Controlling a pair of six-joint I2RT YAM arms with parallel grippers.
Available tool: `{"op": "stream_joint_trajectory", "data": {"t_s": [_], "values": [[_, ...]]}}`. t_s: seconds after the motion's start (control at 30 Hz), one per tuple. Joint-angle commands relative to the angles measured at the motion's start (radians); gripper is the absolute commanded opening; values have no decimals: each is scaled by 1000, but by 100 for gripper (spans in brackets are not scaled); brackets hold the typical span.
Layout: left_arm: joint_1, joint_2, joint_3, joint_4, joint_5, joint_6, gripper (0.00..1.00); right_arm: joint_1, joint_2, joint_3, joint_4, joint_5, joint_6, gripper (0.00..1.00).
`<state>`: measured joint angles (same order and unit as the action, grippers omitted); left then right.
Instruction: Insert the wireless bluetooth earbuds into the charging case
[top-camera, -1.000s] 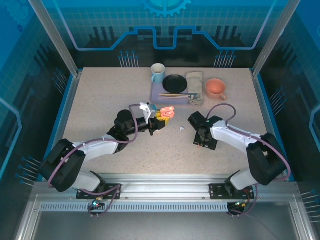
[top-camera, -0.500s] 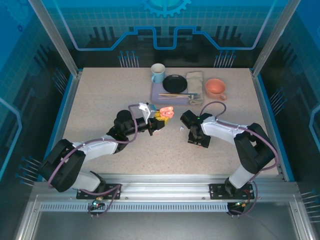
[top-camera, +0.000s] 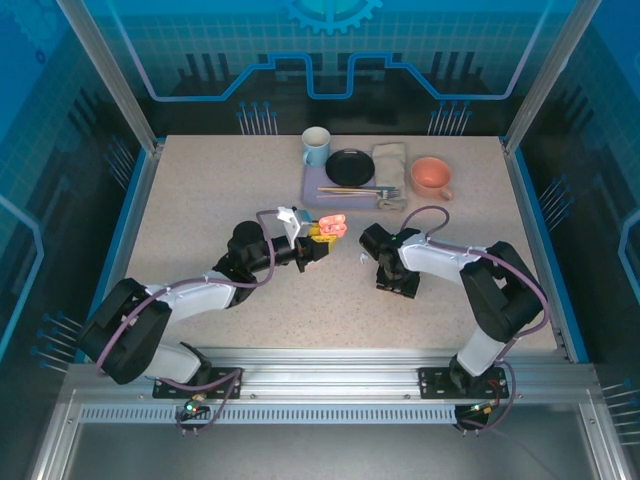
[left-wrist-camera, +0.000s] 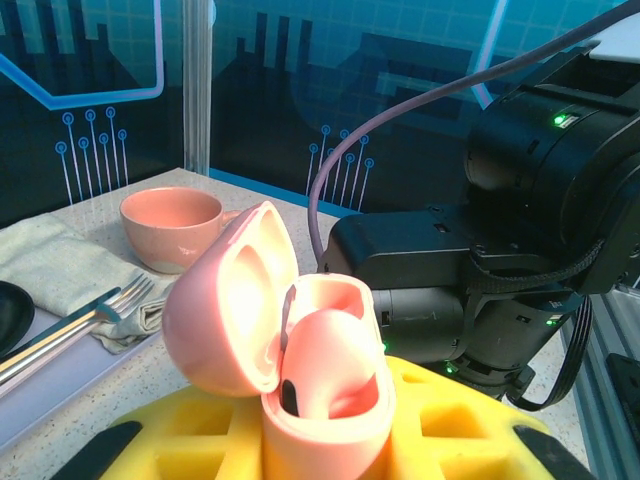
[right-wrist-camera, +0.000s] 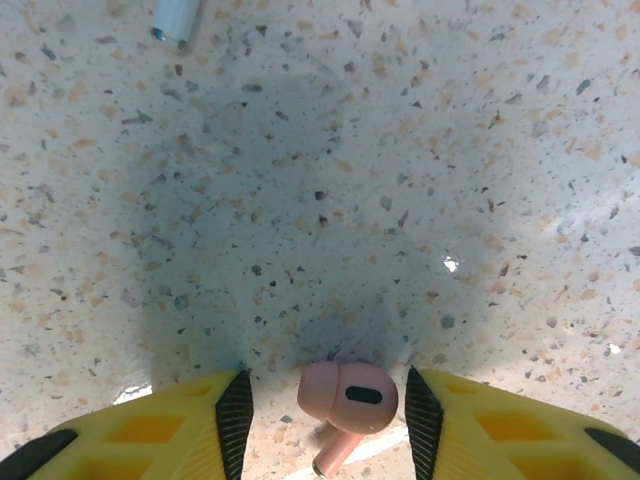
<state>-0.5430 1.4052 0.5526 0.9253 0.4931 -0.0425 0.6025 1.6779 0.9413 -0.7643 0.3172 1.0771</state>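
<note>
On speckled tabletop (right-wrist-camera: 320, 150), rounded pink earbud (right-wrist-camera: 348, 396) between parted yellow fingers (right-wrist-camera: 150, 440) of right hand (right-wrist-camera: 328, 402).

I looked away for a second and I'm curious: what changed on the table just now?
The right arm swung left toward the middle; the right end effector now straddles a pink earbud lying on the table, jaws apart, not gripping. The left end effector still clamps the open pink case. The dishes stayed put.

Speckled beige table (top-camera: 200, 200); blue circuit-patterned walls (top-camera: 420, 40); bright, even light
</note>
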Motion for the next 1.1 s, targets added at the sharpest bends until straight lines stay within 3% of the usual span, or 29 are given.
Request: {"op": "stream_joint_trajectory", "data": {"t_s": [0.0, 1.07], "values": [[9, -2, -14, 50, -2, 21, 0, 2, 8, -36, -6, 33, 24, 47], [8, 17, -8, 61, 0, 6, 0, -41, -21, -56, -9, 59, 70, 40]]}}
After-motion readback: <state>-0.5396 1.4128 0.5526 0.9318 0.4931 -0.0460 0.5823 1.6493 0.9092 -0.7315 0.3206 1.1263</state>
